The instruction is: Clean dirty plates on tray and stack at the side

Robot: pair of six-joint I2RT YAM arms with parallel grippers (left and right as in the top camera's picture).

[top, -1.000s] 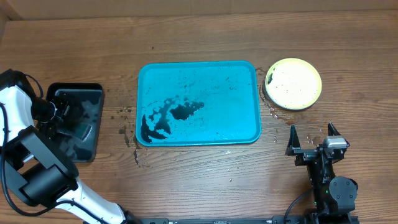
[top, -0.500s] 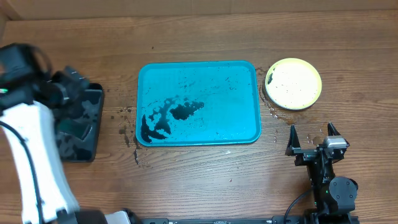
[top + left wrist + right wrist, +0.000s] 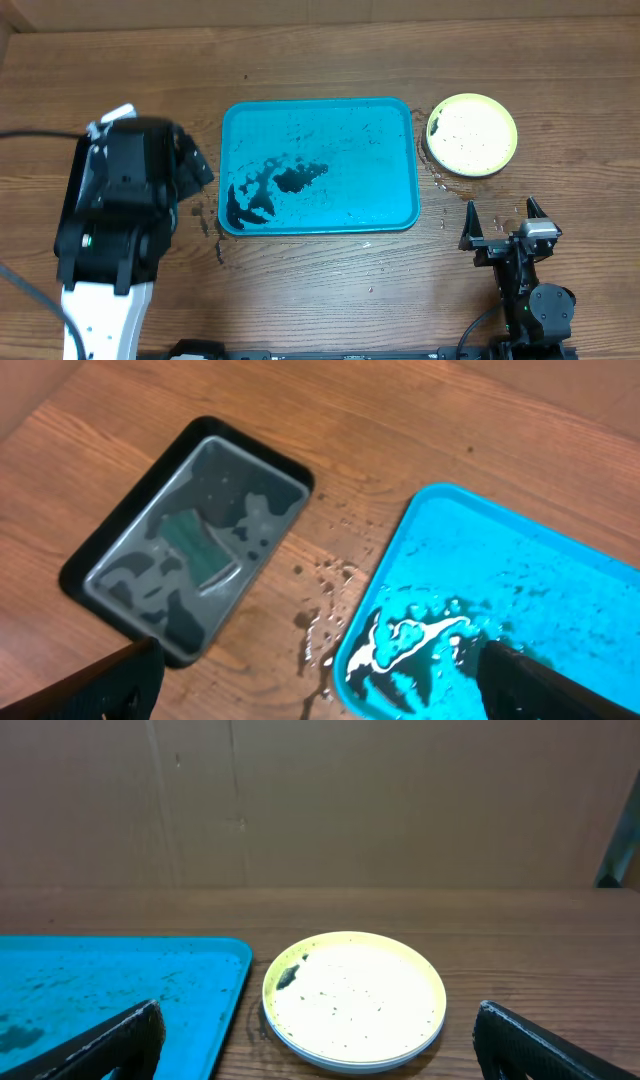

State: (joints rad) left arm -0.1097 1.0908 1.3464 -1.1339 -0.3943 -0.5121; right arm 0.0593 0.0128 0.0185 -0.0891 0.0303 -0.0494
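Wooden bench [image 3: 320,290] carries the tray [image 3: 400,120], wet and smeared but free of plates; the plates [image 3: 471,135] lie stacked just right of its far corner. Left fingers [image 3: 192,165] and right fingers [image 3: 505,238] are both spread, holding nothing. I judge the stacking finished, though the top plate shows specks; the next move is probably only to withdraw the arms.

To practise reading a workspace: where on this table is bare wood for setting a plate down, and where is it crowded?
Free: the wood on the robot's side of the tray, between the left arm and the right pincer; also the strip beyond the tray. Crowded: the narrow wet gap between tray and plates.
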